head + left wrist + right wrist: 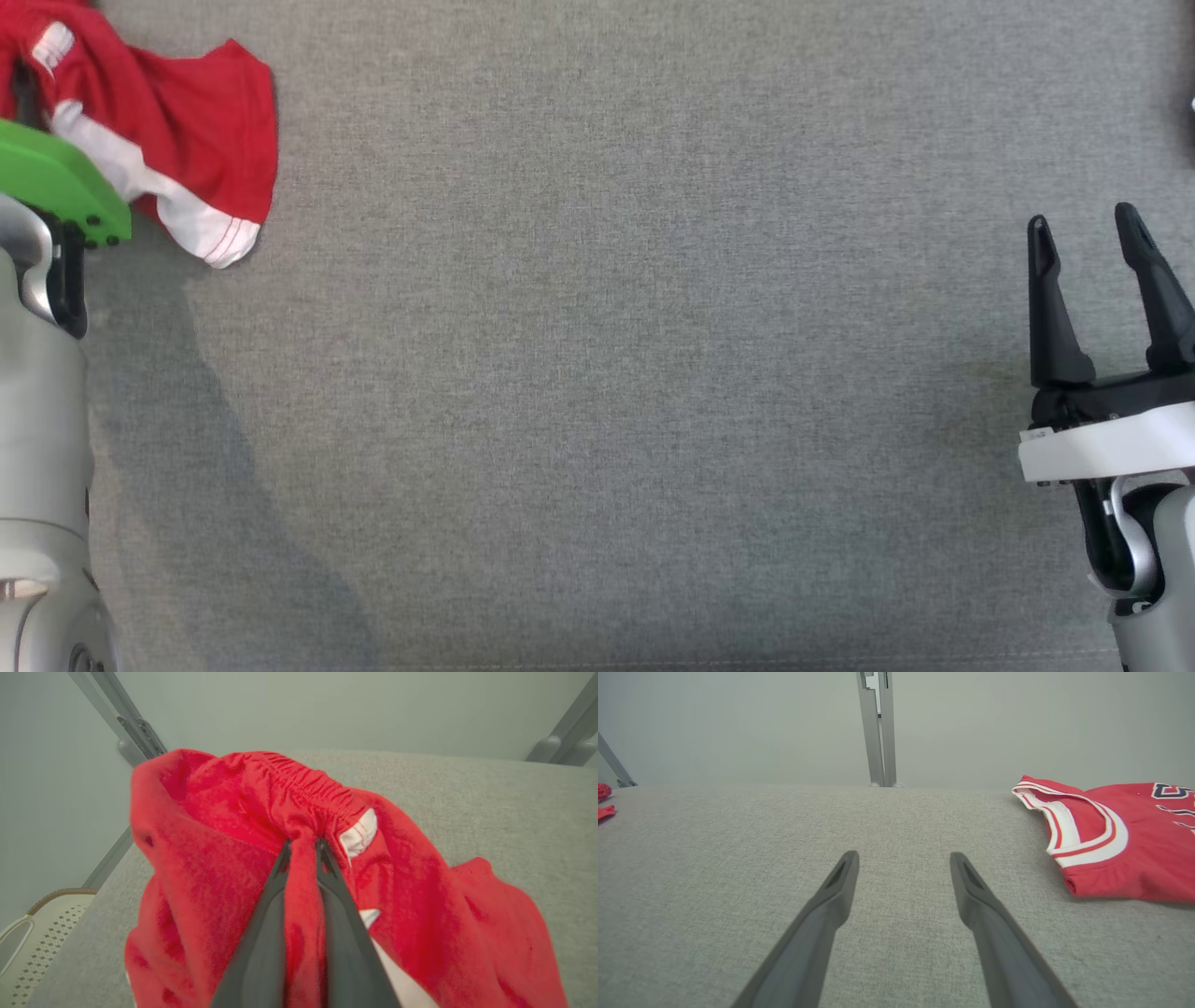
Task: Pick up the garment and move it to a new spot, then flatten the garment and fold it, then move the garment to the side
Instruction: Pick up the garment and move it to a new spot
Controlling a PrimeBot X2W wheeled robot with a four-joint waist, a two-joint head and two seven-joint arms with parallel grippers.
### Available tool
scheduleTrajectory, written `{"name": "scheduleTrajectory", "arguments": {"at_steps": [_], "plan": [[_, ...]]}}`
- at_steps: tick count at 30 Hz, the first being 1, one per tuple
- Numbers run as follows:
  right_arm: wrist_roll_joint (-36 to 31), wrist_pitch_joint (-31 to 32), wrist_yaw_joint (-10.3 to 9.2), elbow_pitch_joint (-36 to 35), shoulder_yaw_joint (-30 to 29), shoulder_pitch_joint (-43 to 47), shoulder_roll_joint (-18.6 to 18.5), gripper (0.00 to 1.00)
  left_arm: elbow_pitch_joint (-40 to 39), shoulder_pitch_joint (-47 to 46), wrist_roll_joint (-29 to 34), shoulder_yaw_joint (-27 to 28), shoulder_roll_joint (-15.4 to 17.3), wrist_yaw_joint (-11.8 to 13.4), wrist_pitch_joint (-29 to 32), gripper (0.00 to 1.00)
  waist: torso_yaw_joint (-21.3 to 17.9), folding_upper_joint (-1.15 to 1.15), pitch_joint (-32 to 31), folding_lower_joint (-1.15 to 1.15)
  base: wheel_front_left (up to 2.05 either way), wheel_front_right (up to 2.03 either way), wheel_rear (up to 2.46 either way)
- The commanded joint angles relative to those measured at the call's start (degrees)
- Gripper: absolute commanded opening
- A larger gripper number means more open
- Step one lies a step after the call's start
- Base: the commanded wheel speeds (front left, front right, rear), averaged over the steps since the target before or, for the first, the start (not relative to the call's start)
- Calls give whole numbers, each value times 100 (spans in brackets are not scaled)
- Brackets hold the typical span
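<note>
Left gripper [302, 842]: closed. Its two dark fingers pinch a ridge of red cloth just below the gathered elastic waistband.
Garment [210, 858]: red shorts with white trim, bunched up. The cloth spills to both sides of the left fingers and under them. A small white patch sits just right of the fingertips in the left wrist view.
Garment, head view [187, 140]: in the far left corner of the table, at the end of the left arm, with one white-hemmed leg trailing toward the robot. Cannot tell whether the bunch is raised off the surface.
Green plate [56, 182]: on the left wrist, covering the near edge of the garment.
Basket [32, 933]: pale and perforated, low and to the left of the left fingers, past the table edge and well apart from them. Contents: cannot tell, since just a rim and a holed wall show.
Right gripper [1083, 229]: open, fingers spread, with bare grey cloth between them. It is well apart from the garment.
Jersey [1125, 858]: red with white-and-red banding. It lies flat ahead and to the right of the right fingers, not touching them.
Table [597, 373]: grey woven covering.
</note>
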Motion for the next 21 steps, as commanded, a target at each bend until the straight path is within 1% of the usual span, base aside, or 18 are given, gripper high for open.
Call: {"name": "scheduleTrajectory", "arguments": {"at_steps": [1,5,11,15,21], "plan": [[40,-59,-7,75,18,23,68,100,-146,-184,48,-56,-28,-18,-199,0,-158,0,-387,-1,0,0,0],[30,-150,-7,298,121,68,261,100,-602,-374,154,-276,-140,-34,-543,0,-348,0,-752,-1,0,0,0],[56,-259,-7,561,206,125,534,100,-1598,-636,229,-784,-439,-65,-669,0,-768,0,-1123,-1,0,0,0],[80,-309,-7,718,285,135,696,100,-2265,-737,290,-1248,-579,-66,-554,0,-1127,0,-1288,-1,0,0,0],[150,-347,-7,922,392,140,880,100,-2878,-576,55,-1898,-797,-64,-233,0,-1620,0,-1417,-1,0,0,0]]}}
